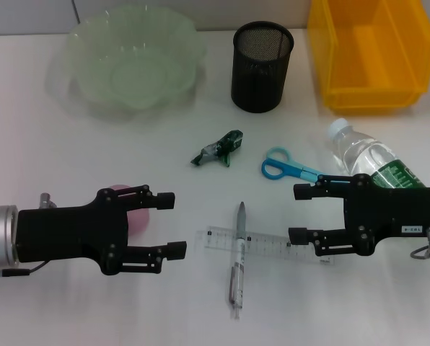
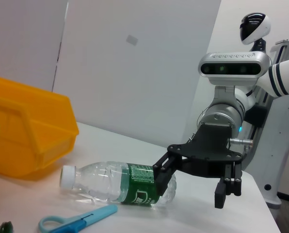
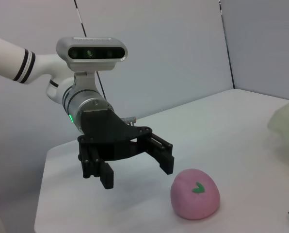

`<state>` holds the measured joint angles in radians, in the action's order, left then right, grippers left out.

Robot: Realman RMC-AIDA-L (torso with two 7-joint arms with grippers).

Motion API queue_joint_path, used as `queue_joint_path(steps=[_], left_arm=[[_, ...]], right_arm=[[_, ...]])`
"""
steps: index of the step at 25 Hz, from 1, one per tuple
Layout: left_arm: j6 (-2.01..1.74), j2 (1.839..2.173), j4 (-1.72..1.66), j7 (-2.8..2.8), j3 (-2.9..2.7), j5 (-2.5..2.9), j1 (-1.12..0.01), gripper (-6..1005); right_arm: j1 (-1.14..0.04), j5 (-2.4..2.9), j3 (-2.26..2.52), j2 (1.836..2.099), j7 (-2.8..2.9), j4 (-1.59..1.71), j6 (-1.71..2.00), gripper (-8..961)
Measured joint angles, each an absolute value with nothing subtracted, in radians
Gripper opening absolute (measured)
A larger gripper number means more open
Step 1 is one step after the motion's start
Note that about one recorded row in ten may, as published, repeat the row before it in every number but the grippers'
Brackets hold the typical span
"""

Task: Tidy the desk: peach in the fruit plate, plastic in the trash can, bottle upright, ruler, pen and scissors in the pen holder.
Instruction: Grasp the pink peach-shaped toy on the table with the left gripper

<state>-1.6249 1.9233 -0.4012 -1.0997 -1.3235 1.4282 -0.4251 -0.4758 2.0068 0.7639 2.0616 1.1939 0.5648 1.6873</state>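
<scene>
My left gripper (image 1: 170, 225) is open at the front left, above the pink peach (image 1: 138, 218), which it partly hides. The right wrist view shows this gripper (image 3: 136, 174) open beside the peach (image 3: 195, 194). My right gripper (image 1: 300, 213) is open over the base end of the clear bottle (image 1: 370, 160), which lies on its side. The left wrist view shows that gripper (image 2: 189, 191) by the bottle (image 2: 110, 187). The green plastic wrapper (image 1: 218, 149), blue scissors (image 1: 287, 168), clear ruler (image 1: 262, 244) and pen (image 1: 239, 259) lie between the grippers.
The pale green fruit plate (image 1: 81, 50) stands at the back left, the black mesh pen holder (image 1: 262, 66) at the back middle, and the yellow bin (image 1: 370, 90) at the back right. The scissors (image 2: 79, 221) and bin (image 2: 28, 131) also show in the left wrist view.
</scene>
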Motion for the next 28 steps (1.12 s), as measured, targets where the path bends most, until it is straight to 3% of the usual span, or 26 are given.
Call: queue_joint_path(steps=[28], left_arm=[[-1.436,1.919,-0.426,-1.012,-1.183,1.542,-0.405,834]], right_arm=[[-0.475,2.008,0.759,2.062,1.19,0.557,1.686,765]])
